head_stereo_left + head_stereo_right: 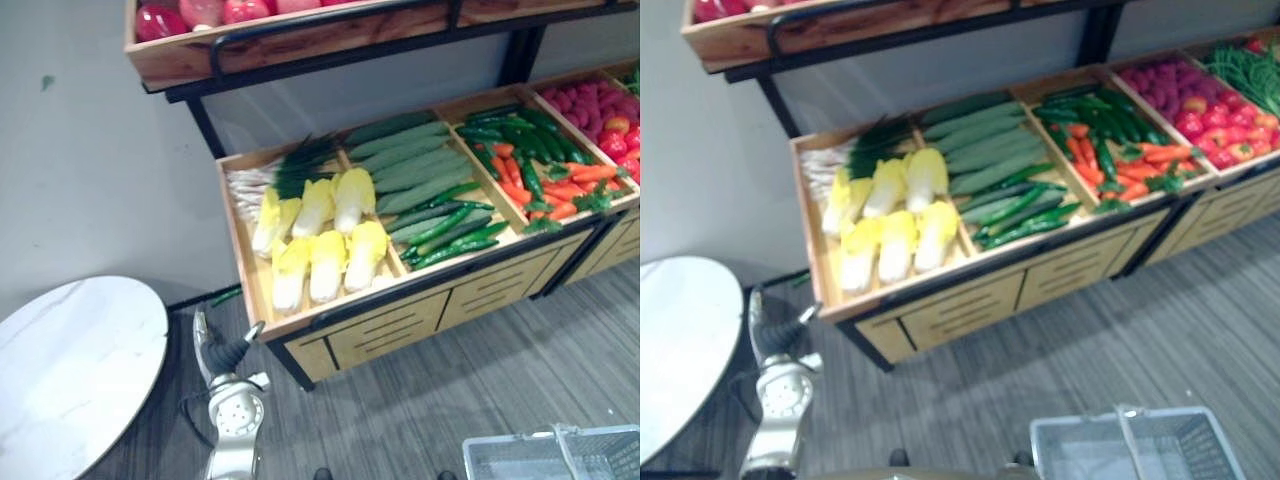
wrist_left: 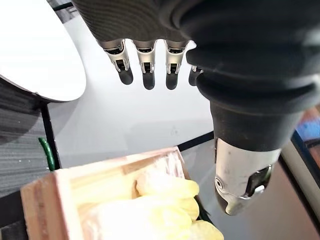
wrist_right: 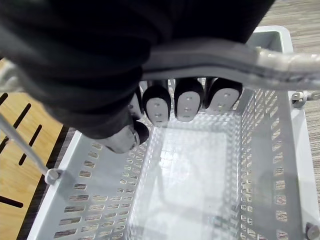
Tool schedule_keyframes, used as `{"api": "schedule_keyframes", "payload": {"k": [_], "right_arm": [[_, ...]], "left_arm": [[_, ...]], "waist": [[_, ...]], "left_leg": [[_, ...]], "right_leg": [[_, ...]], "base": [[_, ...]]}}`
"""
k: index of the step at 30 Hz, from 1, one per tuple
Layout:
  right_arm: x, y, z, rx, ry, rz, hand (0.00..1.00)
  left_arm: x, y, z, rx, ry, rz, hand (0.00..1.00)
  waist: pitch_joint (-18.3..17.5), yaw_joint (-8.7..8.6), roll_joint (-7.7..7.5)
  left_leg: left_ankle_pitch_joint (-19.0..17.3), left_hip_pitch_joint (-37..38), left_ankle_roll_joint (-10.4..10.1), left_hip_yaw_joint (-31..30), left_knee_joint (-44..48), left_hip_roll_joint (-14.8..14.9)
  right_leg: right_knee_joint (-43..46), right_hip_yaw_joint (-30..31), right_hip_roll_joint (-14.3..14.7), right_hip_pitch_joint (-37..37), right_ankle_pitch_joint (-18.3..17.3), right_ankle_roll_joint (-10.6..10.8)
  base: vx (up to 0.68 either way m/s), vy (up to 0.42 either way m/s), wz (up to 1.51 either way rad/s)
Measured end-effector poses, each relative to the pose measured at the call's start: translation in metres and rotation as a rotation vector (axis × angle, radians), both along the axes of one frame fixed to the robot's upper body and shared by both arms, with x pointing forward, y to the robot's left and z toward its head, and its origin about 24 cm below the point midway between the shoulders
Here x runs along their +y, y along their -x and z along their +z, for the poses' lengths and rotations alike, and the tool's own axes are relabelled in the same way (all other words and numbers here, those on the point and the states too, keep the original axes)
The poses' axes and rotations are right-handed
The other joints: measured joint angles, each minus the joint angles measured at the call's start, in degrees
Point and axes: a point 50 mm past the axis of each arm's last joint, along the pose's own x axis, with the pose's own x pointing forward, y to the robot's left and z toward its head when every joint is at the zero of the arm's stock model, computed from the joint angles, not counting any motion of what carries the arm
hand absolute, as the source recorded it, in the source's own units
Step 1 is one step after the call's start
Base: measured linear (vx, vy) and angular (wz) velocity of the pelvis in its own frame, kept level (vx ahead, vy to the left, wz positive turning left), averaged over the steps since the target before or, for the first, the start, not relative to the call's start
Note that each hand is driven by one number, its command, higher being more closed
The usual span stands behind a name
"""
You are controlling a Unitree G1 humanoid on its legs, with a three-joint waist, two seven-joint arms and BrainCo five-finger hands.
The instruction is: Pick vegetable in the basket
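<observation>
Grey striped floor [image 1: 480,380], tiered wooden produce stand [image 1: 390,335]; vegetables nearly all lie in it.
Pale grey perforated plastic basket [image 3: 100,195], nothing in it, hangs from right hand [image 3: 185,105], fingers curled round its handle [image 3: 225,52]. Left hand [image 2: 145,60] slack-fingered, holding nothing, near stand's corner beside yellow-white leafy cabbages [image 1: 325,265]: probably light, smooth, bruisable; grasp round the thick middle.

No readable txt, labels, nos. or signs; nil on veg stand [image 1: 400,325], basket [image 3: 75,200]
</observation>
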Motion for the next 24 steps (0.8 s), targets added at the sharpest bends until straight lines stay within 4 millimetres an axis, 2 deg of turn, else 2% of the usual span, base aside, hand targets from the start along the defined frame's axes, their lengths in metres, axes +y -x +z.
{"api": "schedule_keyframes", "payload": {"k": [2, 4, 6, 8, 11, 14, 15, 16, 22, 24], "right_arm": [[0.000, -0.005, 0.001, 0.008, 0.012, 0.046, 1.00], [0.000, -0.013, 0.003, -0.002, 0.020, 0.089, 1.00], [0.003, -0.023, 0.003, -0.013, 0.022, 0.134, 1.00], [0.004, -0.031, 0.004, -0.022, 0.030, 0.165, 1.00], [0.003, -0.043, 0.008, -0.047, 0.049, 0.219, 1.00], [0.007, -0.052, 0.008, -0.055, 0.048, 0.259, 1.00], [0.008, -0.056, 0.009, -0.063, 0.048, 0.268, 1.00], [0.010, -0.060, 0.009, -0.069, 0.048, 0.281, 1.00], [0.015, -0.075, 0.011, -0.099, 0.062, 0.318, 1.00], [0.017, -0.086, 0.013, -0.127, 0.071, 0.339, 1.00]], "left_arm": [[0.004, -0.009, 0.000, 0.005, -0.011, 0.008, 0.00], [0.009, -0.014, 0.000, 0.012, -0.025, 0.032, 0.00], [0.016, -0.021, 0.003, 0.003, -0.020, 0.074, 0.00], [0.021, -0.027, 0.003, 0.012, -0.031, 0.098, 0.00], [0.030, -0.031, 0.000, 0.036, -0.018, 0.148, 0.00], [0.038, -0.031, -0.002, 0.061, -0.025, 0.200, 0.00], [0.041, -0.031, -0.002, 0.064, -0.029, 0.218, 0.00], [0.044, -0.032, -0.001, 0.064, -0.036, 0.223, 0.00], [0.046, -0.041, -0.004, 0.083, 0.030, 0.270, 0.00], [0.045, -0.052, 0.004, 0.052, 0.053, 0.277, 0.00]], "waist": [[0.11, -0.96, -0.16], [0.39, -1.03, -0.57], [0.95, -2.15, -0.80], [1.86, -2.43, -1.00], [3.10, -2.46, -0.64], [4.10, -2.57, -1.09], [4.90, -2.58, -1.92], [5.13, -2.60, -1.80], [7.02, -2.57, -2.45], [8.63, -2.76, -2.53]], "left_leg": [[0.00, 0.49, 0.00, 0.66, 0.00, -0.11], [0.00, 1.30, 0.00, 2.10, 0.04, -0.21], [0.00, 1.60, 0.00, 2.95, 0.21, -0.24], [-0.05, 1.53, -0.03, 3.40, 0.22, -0.15], [-1.14, 1.28, -0.25, 4.79, 0.30, 0.20], [-1.49, 0.67, -0.28, 5.87, 0.89, 0.17], [-1.50, 0.22, -0.29, 6.05, 0.84, 0.14], [-1.49, -0.43, -0.28, 6.11, 0.89, 0.11], [-1.49, -0.94, -0.31, 7.61, 0.74, 0.02], [-1.46, -1.27, -0.31, 7.98, 0.82, -0.05]], "right_leg": [[0.00, 0.67, -0.11, 0.01, 0.00, 0.00], [0.01, 1.78, -0.22, 0.03, 0.00, 0.00], [0.08, 2.73, -0.24, -0.20, 0.00, 0.00], [0.28, 3.32, -0.16, -1.03, 0.00, 0.00], [0.26, 4.50, 0.18, -2.27, 0.35, -0.12], [0.22, 5.45, 0.10, -3.30, 0.78, 0.06], [0.30, 5.88, 0.09, -4.07, 0.95, 0.11], [0.28, 5.95, 0.06, -4.75, 1.13, 0.11], [1.08, 7.10, -0.04, -6.39, 1.22, 0.21], [1.59, 7.60, -0.10, -7.18, 1.22, 0.21]], "base": [[0.11, 0.004, -0.22], [0.06, 0.003, -0.35], [0.00, -0.004, -0.18], [-0.06, -0.001, -0.16], [-0.07, 0.004, -0.24], [-0.05, 0.012, -0.18], [-0.03, 0.003, -0.14], [-0.02, 0.002, -0.11], [0.04, 0.005, -0.10], [0.05, 0.002, -0.14]]}}
